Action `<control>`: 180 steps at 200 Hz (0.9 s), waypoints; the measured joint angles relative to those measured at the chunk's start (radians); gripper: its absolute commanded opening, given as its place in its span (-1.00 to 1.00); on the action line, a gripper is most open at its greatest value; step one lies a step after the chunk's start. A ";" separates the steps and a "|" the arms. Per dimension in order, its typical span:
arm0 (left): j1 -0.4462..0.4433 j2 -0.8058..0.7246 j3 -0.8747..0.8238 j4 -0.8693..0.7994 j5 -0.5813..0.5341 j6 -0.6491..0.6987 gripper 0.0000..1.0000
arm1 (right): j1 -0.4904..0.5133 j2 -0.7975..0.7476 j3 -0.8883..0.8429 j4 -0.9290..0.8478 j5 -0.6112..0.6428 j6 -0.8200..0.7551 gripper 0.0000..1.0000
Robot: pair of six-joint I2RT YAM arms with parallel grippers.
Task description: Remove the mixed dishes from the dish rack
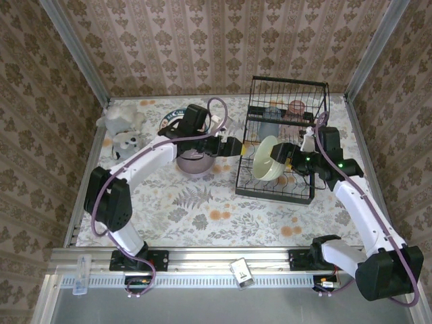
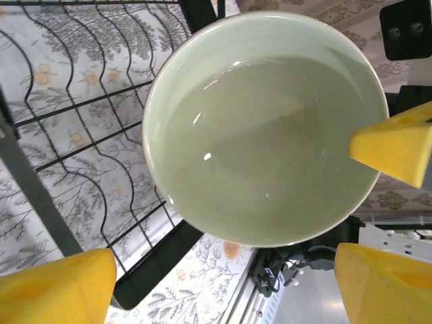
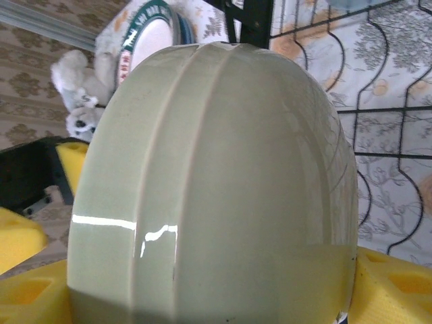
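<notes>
Partway: the plate (image 1: 172, 118) and lavender bowl (image 1: 192, 166) sit out at the dish rack's (image 1: 283, 194) nine o'clock. The right gripper (image 1: 287, 159) clamps the pale green bowl (image 1: 268, 159) over the lower tier; the left gripper (image 1: 237, 146) gapes; cups (image 1: 272, 113) wait at twelve o'clock.

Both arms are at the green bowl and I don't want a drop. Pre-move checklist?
1. Left gripper open: ok.
2. Pale green bowl between left fingers: not ok, sits ahead of them.
3. Right gripper firm on bowl: ok, fingers flank it.
4. Bowl free of dish rack wires: cannot tell.
5. Lavender bowl clear of left arm: cannot tell, lies beneath it.
</notes>
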 measured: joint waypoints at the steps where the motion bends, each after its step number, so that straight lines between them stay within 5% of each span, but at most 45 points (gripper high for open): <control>1: 0.000 0.001 0.001 0.000 0.001 0.000 0.69 | 0.000 -0.001 0.000 0.001 -0.002 0.001 -1.00; 123: 0.010 0.076 0.090 0.000 0.124 -0.010 0.67 | -0.026 -0.106 -0.027 0.197 -0.192 0.209 -1.00; 180: -0.010 0.076 0.091 0.000 0.121 -0.044 0.33 | -0.026 -0.132 -0.027 0.238 -0.211 0.256 -1.00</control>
